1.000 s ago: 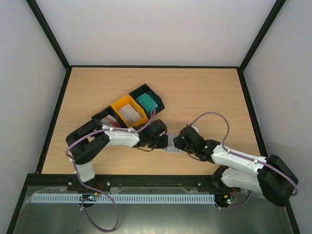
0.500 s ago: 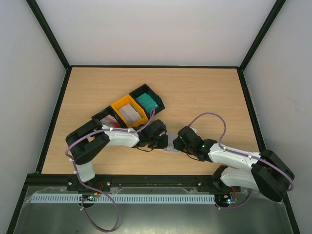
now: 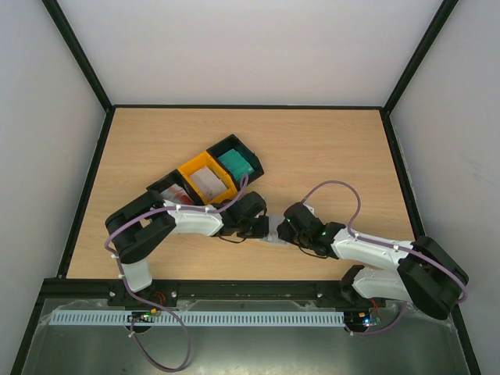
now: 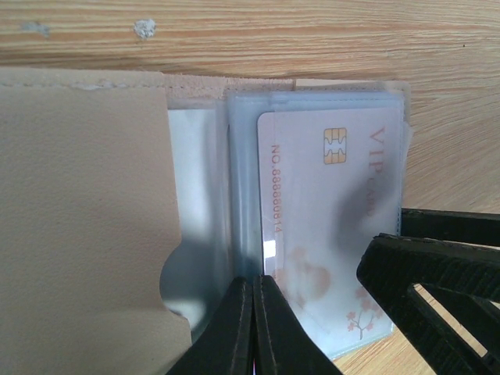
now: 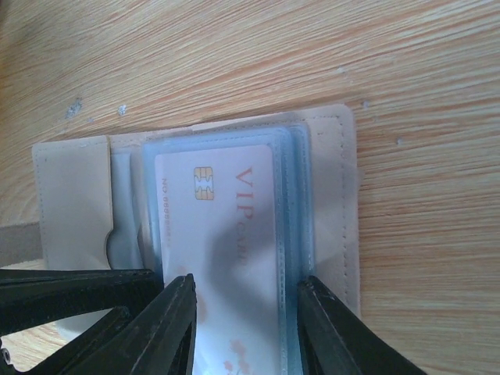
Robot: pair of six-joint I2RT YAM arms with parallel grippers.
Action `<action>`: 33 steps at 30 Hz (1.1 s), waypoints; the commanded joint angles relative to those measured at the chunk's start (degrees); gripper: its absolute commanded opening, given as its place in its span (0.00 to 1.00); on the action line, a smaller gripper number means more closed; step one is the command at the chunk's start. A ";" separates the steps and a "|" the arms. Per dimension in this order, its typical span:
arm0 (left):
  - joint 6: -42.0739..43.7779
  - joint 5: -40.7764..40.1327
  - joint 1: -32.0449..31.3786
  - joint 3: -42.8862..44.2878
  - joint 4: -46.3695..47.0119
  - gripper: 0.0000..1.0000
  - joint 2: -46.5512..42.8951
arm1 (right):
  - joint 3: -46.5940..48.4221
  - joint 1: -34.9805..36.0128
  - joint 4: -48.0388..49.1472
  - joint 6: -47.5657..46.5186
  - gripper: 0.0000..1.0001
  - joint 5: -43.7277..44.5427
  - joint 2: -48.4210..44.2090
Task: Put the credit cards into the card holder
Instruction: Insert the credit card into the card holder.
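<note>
Overhead, your left arm at seven o'clock: white shells, chunky black joints, a lilac cable looping off its base. Your right arm at five o'clock matches. Your right gripper shows flat matte-black fingers.

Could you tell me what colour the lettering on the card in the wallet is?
Reddish-orange, on a pale card; clearest in the right wrist view.
</note>
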 commanded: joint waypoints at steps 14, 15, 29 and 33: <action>-0.15 -1.19 0.43 -2.21 -3.86 0.02 2.38 | 0.95 -0.10 1.55 1.12 0.32 -1.86 -0.90; -0.17 -1.19 0.43 -2.17 -3.90 0.02 2.45 | 0.99 -0.15 1.08 1.06 0.32 -1.47 -1.07; -0.09 -1.19 0.52 -1.84 -3.95 0.02 2.61 | 1.86 -0.13 -2.99 0.21 0.38 2.01 -3.52; -0.09 -1.12 0.53 -1.78 -3.95 0.02 2.83 | 1.57 -0.11 -3.01 0.33 0.38 2.09 -2.47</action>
